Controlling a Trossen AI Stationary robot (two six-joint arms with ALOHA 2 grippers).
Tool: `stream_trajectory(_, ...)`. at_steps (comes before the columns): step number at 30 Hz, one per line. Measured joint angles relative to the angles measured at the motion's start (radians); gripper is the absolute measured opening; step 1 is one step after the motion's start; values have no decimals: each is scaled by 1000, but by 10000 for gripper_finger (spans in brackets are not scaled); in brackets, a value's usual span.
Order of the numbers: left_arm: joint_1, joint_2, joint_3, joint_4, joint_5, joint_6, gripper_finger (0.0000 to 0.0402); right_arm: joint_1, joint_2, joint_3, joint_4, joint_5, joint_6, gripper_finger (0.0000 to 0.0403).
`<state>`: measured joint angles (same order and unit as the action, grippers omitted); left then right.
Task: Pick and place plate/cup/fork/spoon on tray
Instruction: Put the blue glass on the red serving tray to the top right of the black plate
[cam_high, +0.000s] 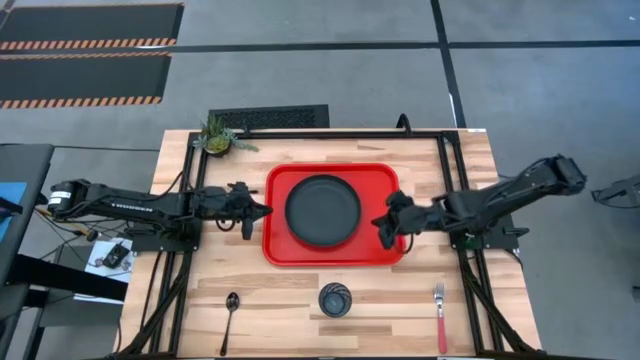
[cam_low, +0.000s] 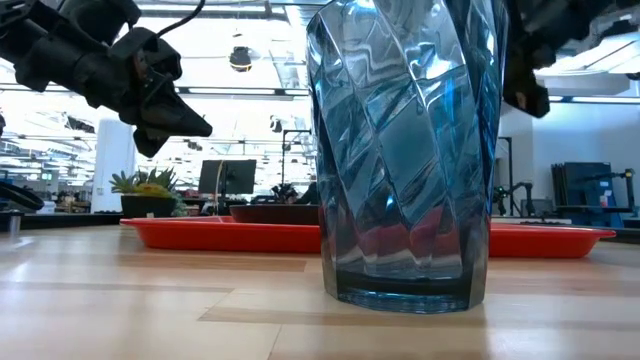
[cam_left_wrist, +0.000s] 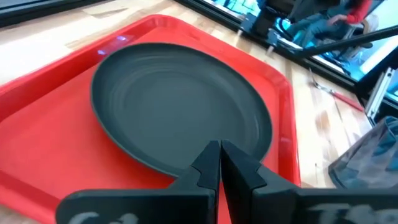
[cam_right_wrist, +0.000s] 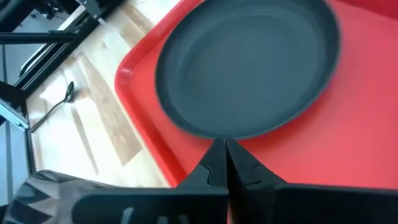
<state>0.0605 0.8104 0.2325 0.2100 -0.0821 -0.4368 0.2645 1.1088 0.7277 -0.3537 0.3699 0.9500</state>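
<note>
Both pinched claws, left (cam_high: 266, 210) and right (cam_high: 379, 226), flanking tray (cam_high: 280, 250).

You look straight down overhead, level from beside the cup (cam_low: 405, 150) at table height, and both wrist cameras share the plate (cam_left_wrist: 180, 115).

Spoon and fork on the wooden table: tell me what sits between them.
In the high view, the small dark round cup stands between the slim dark spoon and the red-handled metal fork, on bare wood either side.
</note>
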Motion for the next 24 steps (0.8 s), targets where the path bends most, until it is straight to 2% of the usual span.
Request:
stream_trajectory(4, 0, 0, 0, 0, 4, 4, 0, 45, 85, 104, -52, -11, 39, 2)
stream_trajectory(8, 0, 0, 0, -5, -4, 27, 0, 62, 126, 206, -95, -90, -65, 3)
stream_trajectory(13, 0, 1, 0, -42, -159, 12, 0, 84, 165, 288, -139, -210, -232, 3)
stream_trajectory(15, 1, 1, 0, -41, -185, 6, 0, 92, 182, 310, -142, -237, -303, 3)
stream_trajectory(19, 0, 1, 0, -42, -183, -7, 0, 116, 241, 375, -179, -245, -354, 3)
stream_trajectory(24, 0, 1, 0, -43, -120, 7, 0, 173, 377, 501, -290, -240, -377, 4)
